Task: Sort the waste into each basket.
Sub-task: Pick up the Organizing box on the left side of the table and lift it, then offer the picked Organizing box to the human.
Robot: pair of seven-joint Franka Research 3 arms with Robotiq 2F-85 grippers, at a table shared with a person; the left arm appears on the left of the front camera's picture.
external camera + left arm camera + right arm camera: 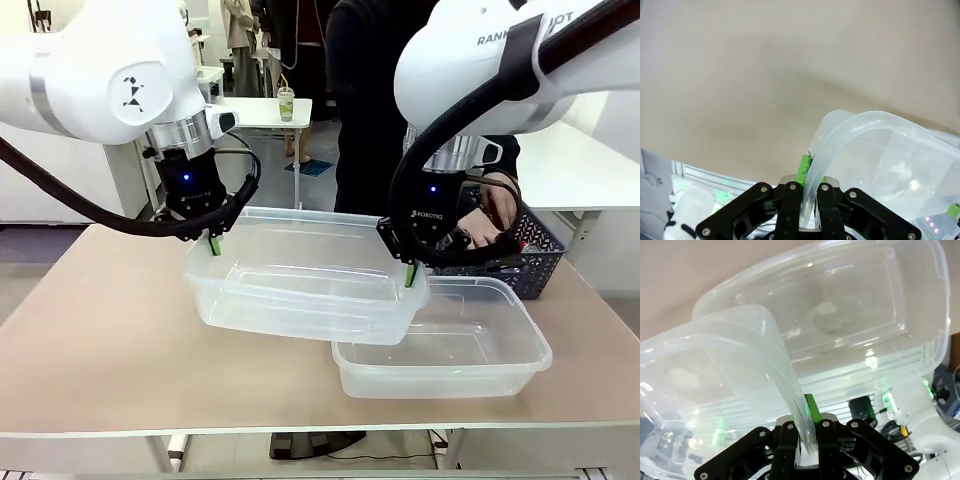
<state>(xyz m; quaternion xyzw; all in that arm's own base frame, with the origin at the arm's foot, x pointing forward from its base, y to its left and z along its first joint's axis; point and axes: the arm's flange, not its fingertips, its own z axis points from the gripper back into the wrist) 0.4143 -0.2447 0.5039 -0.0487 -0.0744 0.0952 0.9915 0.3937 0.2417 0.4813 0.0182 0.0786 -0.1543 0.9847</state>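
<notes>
One clear basket [300, 322] hangs tilted above the table, carried by both arms. My left gripper [212, 246] is shut on its left rim, and in the left wrist view that rim [875, 120] runs down between my left gripper [809, 200]. My right gripper [408, 270] is shut on the right rim. In the right wrist view the pinched wall [782, 385] bends into my right gripper [807, 432]. The second clear basket [525, 352] rests on the table at the front right, partly under the lifted one; it is the tub [840, 290] below. Some of the waste is in view in the dark basket at the back right.
A dark blue lattice basket [540, 262] stands at the back right of the table, and a person's hand [495, 212] reaches into it behind my right arm. The person stands at the far edge. The tan tabletop [100, 340] on the left is bare.
</notes>
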